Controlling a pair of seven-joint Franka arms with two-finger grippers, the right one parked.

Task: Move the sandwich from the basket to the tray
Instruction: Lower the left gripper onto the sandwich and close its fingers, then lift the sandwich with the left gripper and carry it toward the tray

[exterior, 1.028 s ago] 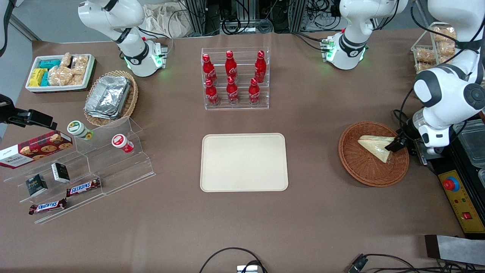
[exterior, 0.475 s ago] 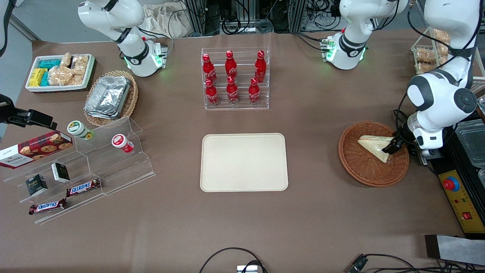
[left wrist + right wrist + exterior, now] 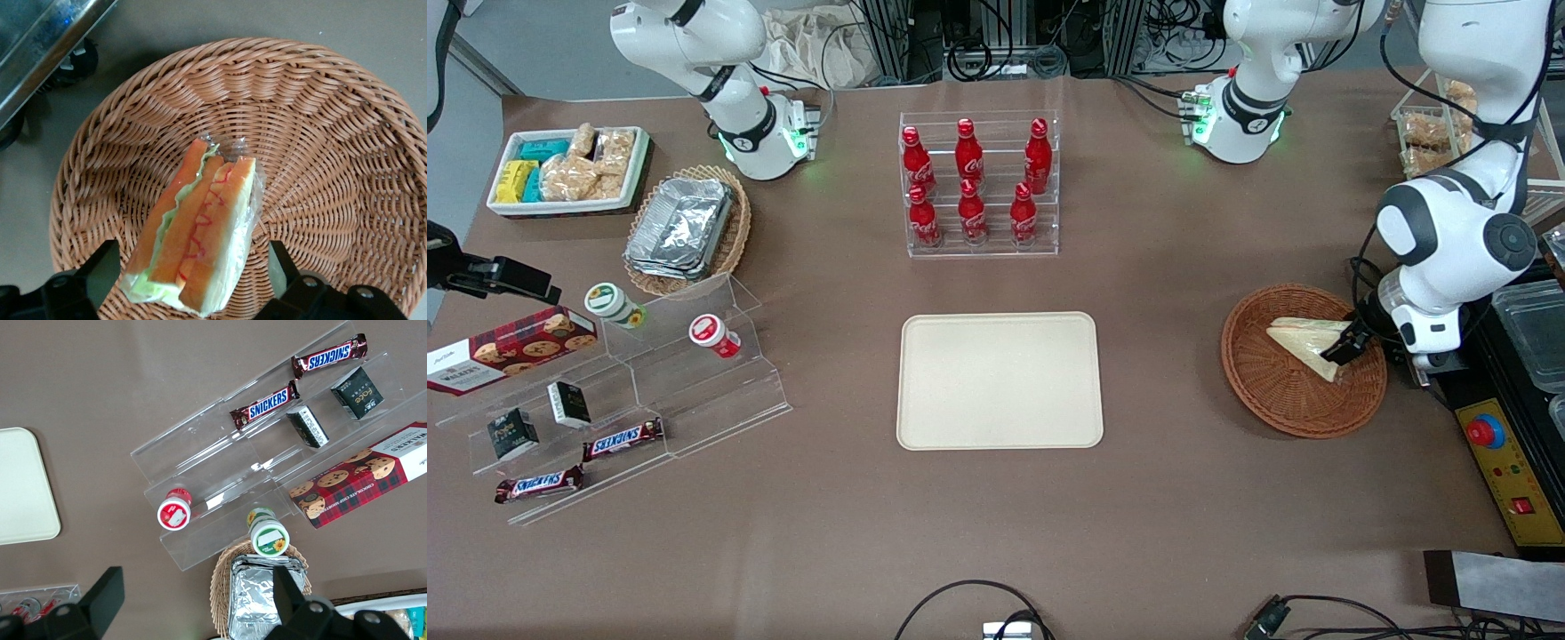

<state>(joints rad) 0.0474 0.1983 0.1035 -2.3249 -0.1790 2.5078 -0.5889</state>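
The wrapped triangular sandwich point(image 3: 1303, 341) lies in the round reddish-brown wicker basket point(image 3: 1272, 391) at the working arm's end of the table. In the left wrist view the sandwich point(image 3: 200, 233) shows its orange and green filling edge, lying on the basket's weave point(image 3: 333, 167). My left gripper point(image 3: 1344, 347) is down at the sandwich's end. It is open, with one finger point(image 3: 100, 270) on each side of the sandwich, a small gap at both. The cream-beige tray point(image 3: 1000, 380) lies flat at the table's middle with nothing on it.
A clear rack of red cola bottles point(image 3: 978, 182) stands farther from the front camera than the tray. A black control box with a red button point(image 3: 1485, 433) lies beside the basket. Toward the parked arm's end are acrylic steps with snacks point(image 3: 618, 391) and a foil-container basket point(image 3: 687, 229).
The left arm has shifted slightly and its gripper has moved a little lower over the sandwich's end. The sandwich and basket have not moved.
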